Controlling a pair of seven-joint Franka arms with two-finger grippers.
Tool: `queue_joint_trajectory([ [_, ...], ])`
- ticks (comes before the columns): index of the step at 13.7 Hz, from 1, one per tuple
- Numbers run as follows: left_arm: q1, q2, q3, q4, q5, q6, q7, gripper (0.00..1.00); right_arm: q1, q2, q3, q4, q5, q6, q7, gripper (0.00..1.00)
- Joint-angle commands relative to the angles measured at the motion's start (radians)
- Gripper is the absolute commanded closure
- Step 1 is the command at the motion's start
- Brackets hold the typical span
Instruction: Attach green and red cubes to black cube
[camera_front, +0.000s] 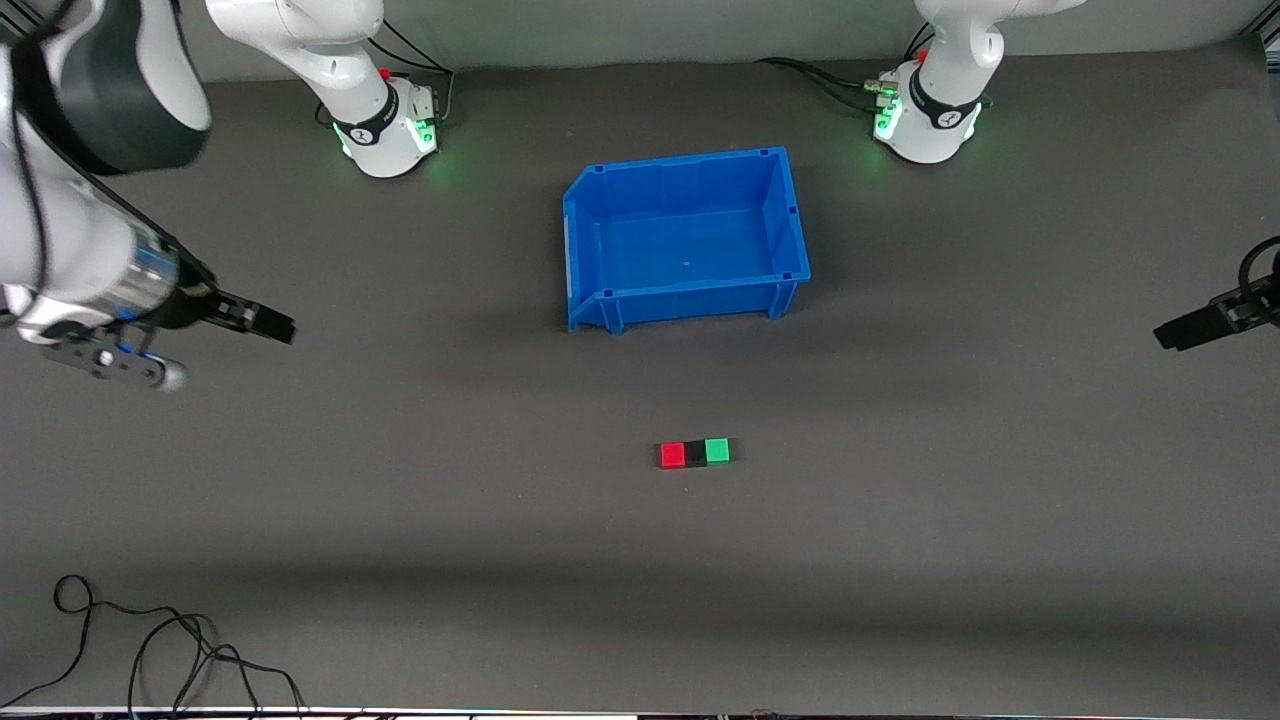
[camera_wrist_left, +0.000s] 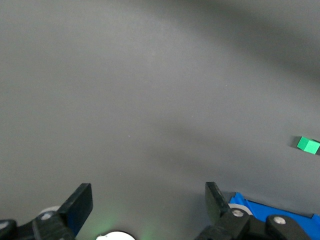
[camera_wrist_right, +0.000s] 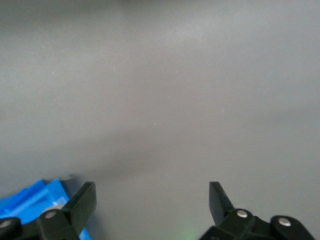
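On the counter (camera_front: 900, 520), red cube (camera_front: 673, 455), black cube (camera_front: 695, 453) and green cube (camera_front: 717, 451) touch in a row: light, rigid, best pinched on flat sides. Left gripper (camera_wrist_left: 149, 200) and right gripper (camera_wrist_right: 152, 199) move with jaws spread, empty.

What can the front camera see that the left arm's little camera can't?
Only the front view shows the red cube and black cube joined in a row, plus the right gripper over bare table. Only the left wrist view shows the left gripper with its fingers spread open. Both show the green cube and the blue bin.
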Motion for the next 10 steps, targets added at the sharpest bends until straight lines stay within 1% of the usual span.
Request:
queue_joint_trajectory([
  [1,0.006,-0.032,-0.011,-0.023,-0.022,0.004,0.139,0.0,-0.023,-0.071,-0.012,-0.032,-0.022,0.029,-0.122,0.0],
  [3,0.0,-0.032,-0.012,-0.021,-0.023,0.014,0.233,0.0,-0.027,-0.091,-0.014,-0.03,-0.022,0.035,-0.158,0.0],
  [6,-0.009,-0.032,-0.012,-0.037,-0.023,0.021,0.263,0.0,-0.029,-0.098,-0.018,-0.029,-0.022,0.061,-0.187,0.0],
  [7,-0.015,-0.032,-0.012,-0.041,-0.017,0.023,0.307,0.0,-0.029,-0.098,-0.018,-0.03,-0.022,0.07,-0.187,0.0],
  [8,-0.031,-0.034,-0.012,-0.06,-0.012,0.021,0.344,0.0,-0.029,-0.097,-0.018,-0.03,-0.022,0.078,-0.195,0.0],
  [10,-0.035,-0.063,-0.012,-0.127,-0.001,0.044,0.346,0.0,-0.029,-0.092,-0.017,-0.029,-0.02,0.078,-0.247,0.0],
])
